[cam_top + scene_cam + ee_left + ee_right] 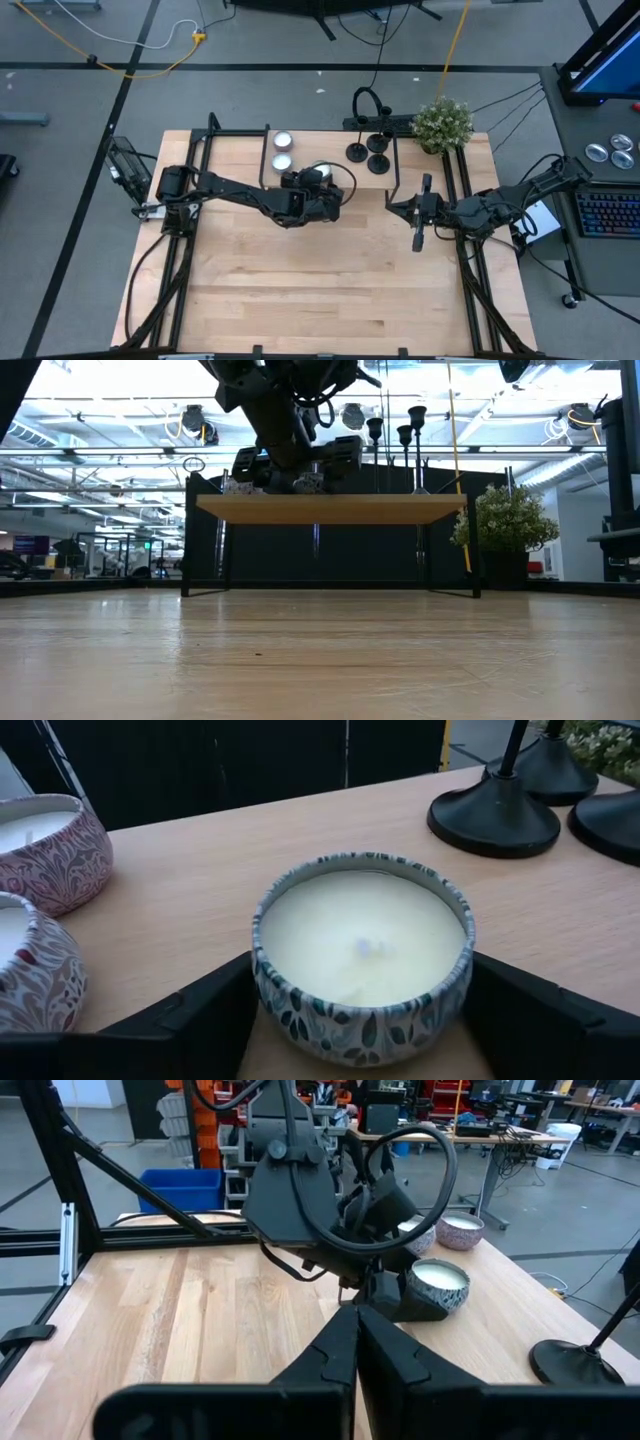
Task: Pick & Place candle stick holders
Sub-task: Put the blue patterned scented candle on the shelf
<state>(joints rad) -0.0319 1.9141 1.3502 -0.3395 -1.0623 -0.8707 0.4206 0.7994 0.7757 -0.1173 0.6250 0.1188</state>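
We see three matte black candle stick holders (369, 154) with round bases, well apart from the left gripper (362, 1010), whose fingers enclose a patterned candle tin (362, 955); the right gripper (356, 1342) is closed, empty.

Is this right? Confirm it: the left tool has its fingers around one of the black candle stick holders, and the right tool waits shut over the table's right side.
Not quite. The left tool has its fingers around a candle tin, not a holder; the left wrist view shows it. The candle stick holders stand apart, untouched. The right tool does wait shut at the right.
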